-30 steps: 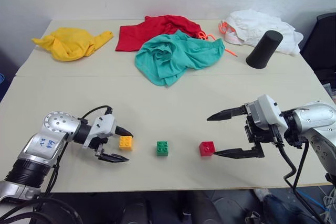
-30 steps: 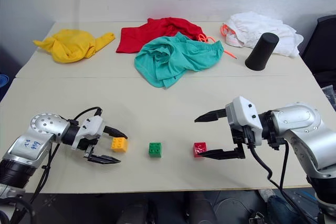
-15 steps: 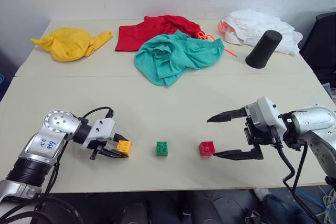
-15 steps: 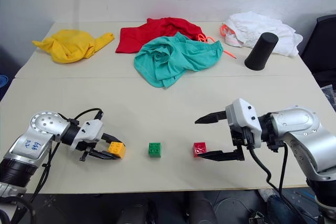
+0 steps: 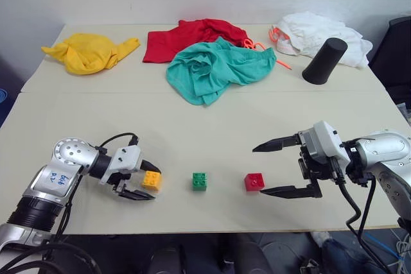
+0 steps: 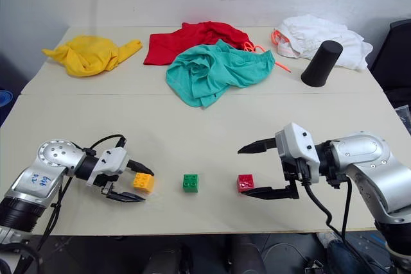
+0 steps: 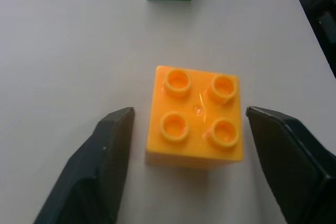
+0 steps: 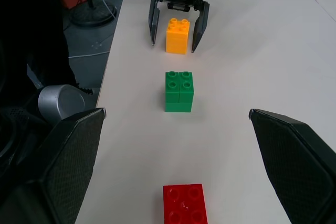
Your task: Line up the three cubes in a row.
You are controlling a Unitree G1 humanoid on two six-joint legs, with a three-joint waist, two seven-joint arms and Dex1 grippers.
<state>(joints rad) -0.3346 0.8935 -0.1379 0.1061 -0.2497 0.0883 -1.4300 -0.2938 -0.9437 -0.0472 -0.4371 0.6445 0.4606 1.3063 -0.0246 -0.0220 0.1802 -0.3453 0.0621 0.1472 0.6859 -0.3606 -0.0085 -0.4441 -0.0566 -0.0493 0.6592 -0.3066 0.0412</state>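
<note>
Three studded cubes sit in a row near the table's front edge: orange-yellow on the left, green in the middle, red on the right. My left gripper is open, its fingers straddling the orange-yellow cube with a gap on each side. Just right of the red cube, my right gripper is wide open and holds nothing. The right wrist view looks down the row: red, green, orange-yellow.
Along the back of the table lie a yellow cloth, a red cloth, a teal cloth and a white cloth. A tall black cylinder leans at the back right.
My left gripper shut on the orange-yellow cube half a second ago, then opened again, leaving it on the table slightly turned. The right gripper stayed still and open.
</note>
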